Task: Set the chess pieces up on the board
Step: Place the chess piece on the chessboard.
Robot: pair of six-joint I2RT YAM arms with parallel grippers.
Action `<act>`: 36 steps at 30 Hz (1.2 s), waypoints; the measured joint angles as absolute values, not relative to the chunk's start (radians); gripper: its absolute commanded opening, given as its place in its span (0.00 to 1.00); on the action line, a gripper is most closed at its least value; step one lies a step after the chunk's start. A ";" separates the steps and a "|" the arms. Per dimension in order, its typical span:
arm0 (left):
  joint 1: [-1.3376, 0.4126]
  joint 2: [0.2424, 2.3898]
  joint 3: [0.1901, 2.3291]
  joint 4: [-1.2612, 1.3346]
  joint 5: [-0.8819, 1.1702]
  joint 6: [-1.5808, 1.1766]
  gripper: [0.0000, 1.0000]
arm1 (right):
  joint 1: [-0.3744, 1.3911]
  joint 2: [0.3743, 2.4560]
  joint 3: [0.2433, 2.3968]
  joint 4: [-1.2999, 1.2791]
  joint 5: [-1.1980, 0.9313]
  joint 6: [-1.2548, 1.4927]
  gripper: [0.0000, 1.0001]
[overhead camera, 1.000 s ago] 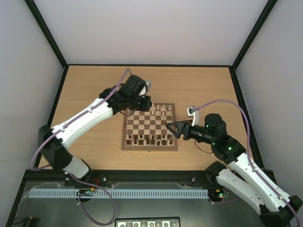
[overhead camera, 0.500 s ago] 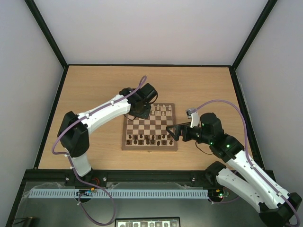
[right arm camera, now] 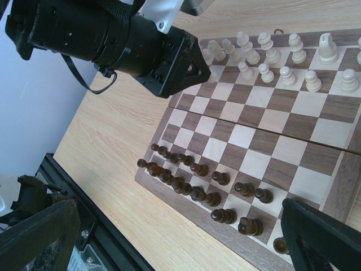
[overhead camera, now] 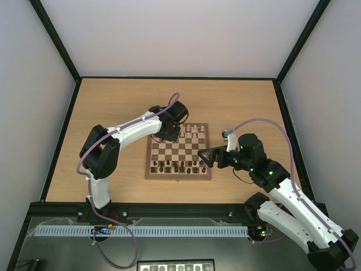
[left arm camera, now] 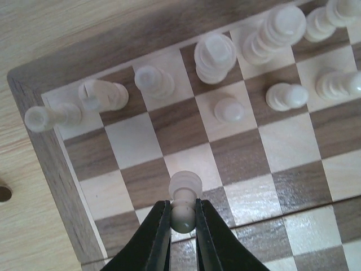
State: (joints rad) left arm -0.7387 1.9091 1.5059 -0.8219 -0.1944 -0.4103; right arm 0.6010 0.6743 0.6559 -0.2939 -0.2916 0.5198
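Your left end effector [left arm camera: 183, 217] is pinched narrow on a pale pawn [left arm camera: 184, 185], right over the far-left squares of the board [left arm camera: 52, 169] (the other pale chess pieces [left arm camera: 215, 53] stand just beyond it). Your right end effector [overhead camera: 207, 156] gapes wide at the board's right edge.

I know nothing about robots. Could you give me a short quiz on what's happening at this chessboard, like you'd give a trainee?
1. True or false: the left gripper is shut on a pale pawn.
2. The right gripper is: A) open, holding nothing; B) shut on a dark knight; C) shut on a pale rook.
3. Fill in: in the top view, the dark pieces stand along the ____ edge of the board (lower/upper).
Key: 1 true; 2 A; 3 lower.
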 measured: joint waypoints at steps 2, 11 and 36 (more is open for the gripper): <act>-0.728 1.917 1.506 -0.805 -0.190 -0.402 0.08 | 0.597 0.677 0.656 -0.294 -0.296 0.519 0.98; -0.695 1.980 1.506 -0.760 -0.167 -0.369 0.08 | 0.568 0.690 0.656 -0.294 -0.331 0.511 0.99; -0.689 2.019 1.540 -0.748 -0.147 -0.347 0.14 | 0.531 0.693 0.656 -0.292 -0.385 0.500 0.99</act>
State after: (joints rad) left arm -0.6888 2.0193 1.5402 -0.7479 -0.1474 -0.3466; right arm 0.5312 0.6930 0.6559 -0.2924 -0.3855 0.4999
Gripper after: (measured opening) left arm 0.116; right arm 0.986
